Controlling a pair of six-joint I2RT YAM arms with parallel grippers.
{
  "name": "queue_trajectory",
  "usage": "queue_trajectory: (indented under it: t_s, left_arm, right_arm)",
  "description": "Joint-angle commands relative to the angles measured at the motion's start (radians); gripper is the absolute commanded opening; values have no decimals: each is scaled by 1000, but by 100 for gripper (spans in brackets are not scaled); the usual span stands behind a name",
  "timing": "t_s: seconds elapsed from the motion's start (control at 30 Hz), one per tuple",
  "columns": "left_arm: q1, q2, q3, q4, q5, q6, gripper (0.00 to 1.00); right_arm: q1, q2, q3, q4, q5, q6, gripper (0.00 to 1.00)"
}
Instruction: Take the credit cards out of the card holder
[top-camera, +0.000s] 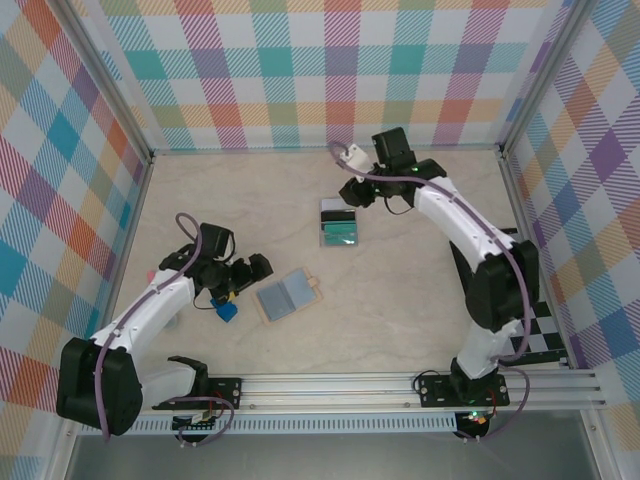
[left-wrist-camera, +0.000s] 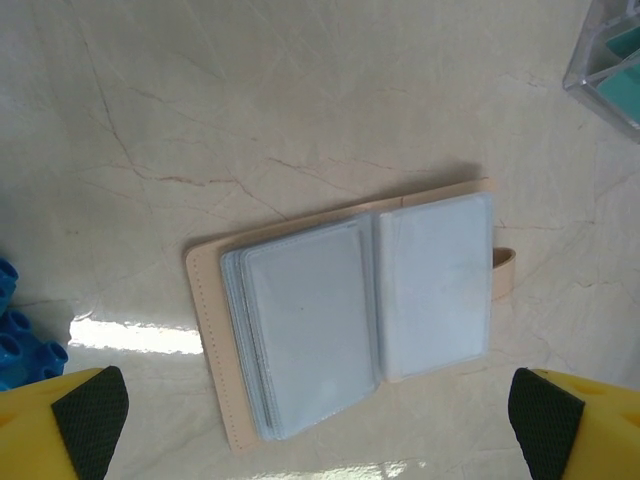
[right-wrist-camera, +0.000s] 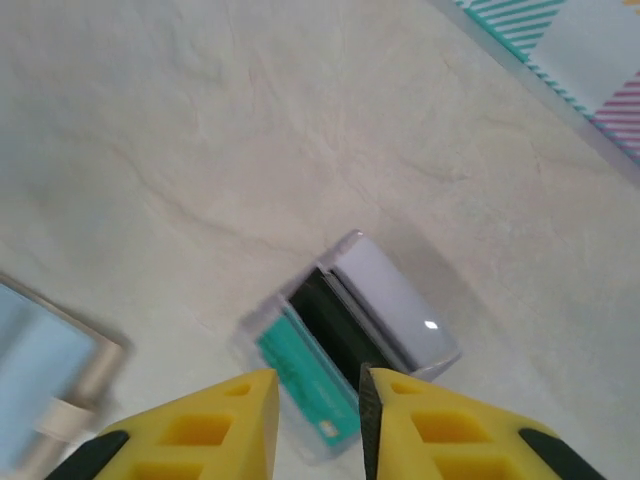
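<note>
On the left side of the surface (top-camera: 400, 300), the left hand (top-camera: 243, 279) stood spread as wide as it goes, with nothing in it. A blue block (top-camera: 228, 311) lay just beside it on the near side. Straight ahead of that hand, to its right in the top view, lay the card holder (top-camera: 288, 296), opened flat with its pale sleeves up. From the left wrist camera it sat between the two fingertips, with its fold running away from the hand and its open spread lying across the gap. The sleeves looked empty, though that could not be told for certain.

Farther right and toward the back, the cards (top-camera: 340, 235) lay in a clear tray (right-wrist-camera: 250, 330), well apart from the holder. The right hand (right-wrist-camera: 318, 400) hung over that tray with its fingers a little apart. It gripped nothing, and the teal and grey cards showed through the gap. The left arm was plainly the nearer one to the holder; the right would have had to come back across to reach it.
</note>
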Motion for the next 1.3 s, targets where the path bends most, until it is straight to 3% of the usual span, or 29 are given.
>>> queue_trajectory:
  t_s: [0.0,0.13,0.33,0.6,0.67,0.83,1.13,1.27]
  left_arm:
    - [-3,-33,-29,7,21,-25,100]
    - [-3,-48,-42,7,9,-28,100]
    - [-3,-47,-32,-4,-28,-29,100]
    - [5,-48,-15,-34,-130,-60,100]
    - [10,-57,-7,-57,-175,-65,100]
    - [17,-78,1,-62,-200,-73,100]
    - [19,-63,-1,-54,-172,-81,100]
    - [19,-53,-2,-48,-141,-75,100]
  right_arm:
    - [8,-61,-96,55,-182,374,33]
    - [68,-116,-178,16,-172,489,35]
    - [225,-149,-292,71,19,604,38]
    - [389,38,-235,-3,241,697,53]
    - [420,86,-203,-35,312,715,61]
    - [448,173,-150,-72,388,742,73]
    - [487,371,25,-212,459,729,73]
    - [489,394,25,-235,513,757,73]
